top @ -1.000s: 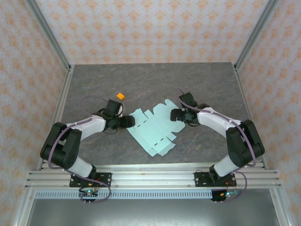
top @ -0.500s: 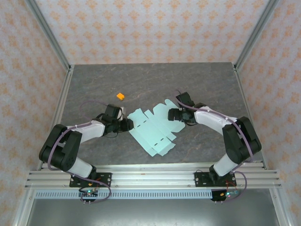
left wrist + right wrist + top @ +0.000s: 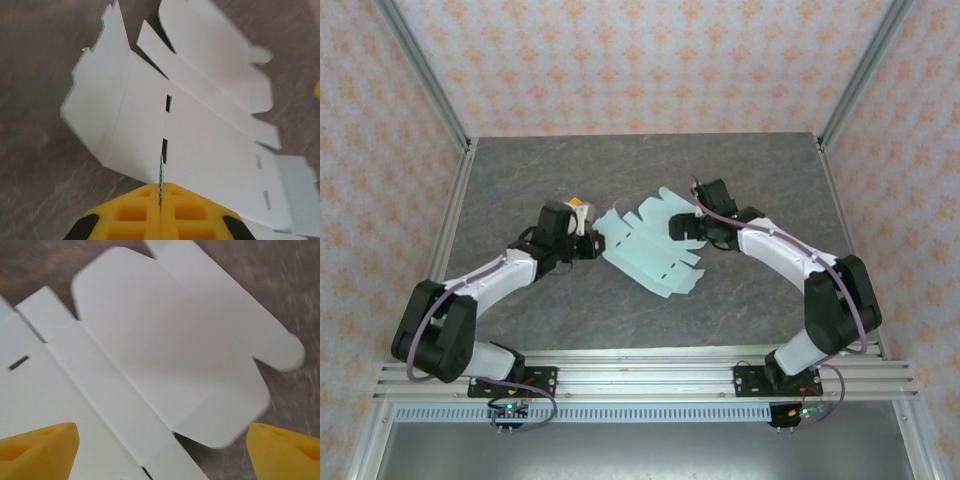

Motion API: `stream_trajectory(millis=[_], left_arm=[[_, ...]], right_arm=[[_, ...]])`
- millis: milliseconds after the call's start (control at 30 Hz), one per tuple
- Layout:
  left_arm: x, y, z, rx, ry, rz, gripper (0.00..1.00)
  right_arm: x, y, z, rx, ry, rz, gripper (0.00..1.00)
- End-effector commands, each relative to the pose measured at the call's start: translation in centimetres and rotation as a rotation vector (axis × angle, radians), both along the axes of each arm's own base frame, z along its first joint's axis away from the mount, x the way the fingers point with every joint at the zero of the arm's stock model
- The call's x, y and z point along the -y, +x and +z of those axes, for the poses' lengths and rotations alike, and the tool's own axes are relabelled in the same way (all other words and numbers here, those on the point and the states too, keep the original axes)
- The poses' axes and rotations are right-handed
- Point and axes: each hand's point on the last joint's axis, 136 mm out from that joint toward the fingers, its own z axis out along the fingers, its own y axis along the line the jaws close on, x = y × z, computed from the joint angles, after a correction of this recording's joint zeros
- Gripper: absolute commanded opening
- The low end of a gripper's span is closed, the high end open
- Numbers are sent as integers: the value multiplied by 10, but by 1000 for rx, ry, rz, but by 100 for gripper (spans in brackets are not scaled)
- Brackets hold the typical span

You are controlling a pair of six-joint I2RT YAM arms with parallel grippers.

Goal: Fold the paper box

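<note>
While the left gripper point(image 3: 160, 192) pinches the paper box point(image 3: 200, 135) by its near edge — likely lifting the sheet — the right gripper point(image 3: 161, 434) hangs wide open over the rounded flap point(image 3: 165, 355) ahead, seemingly poised to fold it.

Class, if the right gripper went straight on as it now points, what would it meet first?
Probably the box: its rounded flap lies straight ahead of the right gripper, though depth is unclear.
</note>
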Motion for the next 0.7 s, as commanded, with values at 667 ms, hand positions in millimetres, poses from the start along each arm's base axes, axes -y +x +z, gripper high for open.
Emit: stream_trajectory(millis=[667], left_arm=[[15,6,221,561,291,-402,0]], right_arm=[[-40,-22,212,658,-129,717,76]])
